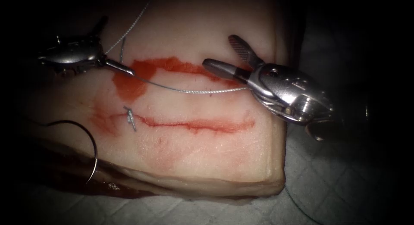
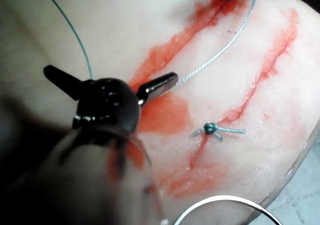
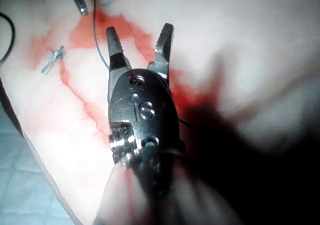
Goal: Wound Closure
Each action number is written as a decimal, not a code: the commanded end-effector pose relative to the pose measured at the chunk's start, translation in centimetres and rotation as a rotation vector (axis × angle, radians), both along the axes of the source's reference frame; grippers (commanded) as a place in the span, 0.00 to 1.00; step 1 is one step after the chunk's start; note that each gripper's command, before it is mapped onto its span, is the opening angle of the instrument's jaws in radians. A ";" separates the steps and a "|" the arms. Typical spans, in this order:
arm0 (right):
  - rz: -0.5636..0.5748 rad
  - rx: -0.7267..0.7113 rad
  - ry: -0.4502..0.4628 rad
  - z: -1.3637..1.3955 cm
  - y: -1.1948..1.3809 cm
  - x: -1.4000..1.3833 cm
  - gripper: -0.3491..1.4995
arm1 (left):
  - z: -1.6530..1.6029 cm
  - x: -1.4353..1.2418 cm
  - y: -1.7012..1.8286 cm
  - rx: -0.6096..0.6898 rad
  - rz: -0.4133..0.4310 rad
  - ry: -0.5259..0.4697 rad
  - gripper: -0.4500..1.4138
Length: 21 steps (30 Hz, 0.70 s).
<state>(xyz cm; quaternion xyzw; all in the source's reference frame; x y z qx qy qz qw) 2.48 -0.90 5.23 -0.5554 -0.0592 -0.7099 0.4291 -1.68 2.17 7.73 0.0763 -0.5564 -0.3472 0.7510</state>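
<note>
1. The needle (image 1: 88, 149) lies free at the tissue's (image 1: 207, 160) near left edge.
2. The left tool (image 1: 123, 68) is open at the thread (image 1: 189, 91) beside the cut (image 1: 194, 123).
3. The right tool (image 1: 226, 57) hovers with jaws spread, holding nothing.

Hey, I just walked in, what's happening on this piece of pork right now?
It is suturing practice on the tissue. The left pincer is open at the thread above the cut's left end. The right pincer is open, holding nothing. One knot sits on the cut near its left end. The needle lies free at the tissue's left edge, not in it.
</note>
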 end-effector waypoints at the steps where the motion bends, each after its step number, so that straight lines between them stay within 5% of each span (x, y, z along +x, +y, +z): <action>1: 0.007 -0.003 0.005 0.03 0.05 0.04 0.92 | -0.01 -0.06 0.04 -0.009 0.004 -0.026 0.99; 9: 0.163 -0.051 0.029 -0.12 0.40 -0.20 0.91 | -0.57 -0.04 0.35 -0.058 -0.046 -0.206 0.99; 16: 0.253 -0.066 -0.012 -0.16 0.49 -0.35 0.78 | -0.88 0.06 0.37 -0.044 -0.055 -0.231 0.99; 21: 0.240 -0.064 0.002 -0.16 0.48 -0.34 0.80 | -0.87 0.14 0.28 0.025 -0.056 -0.244 0.95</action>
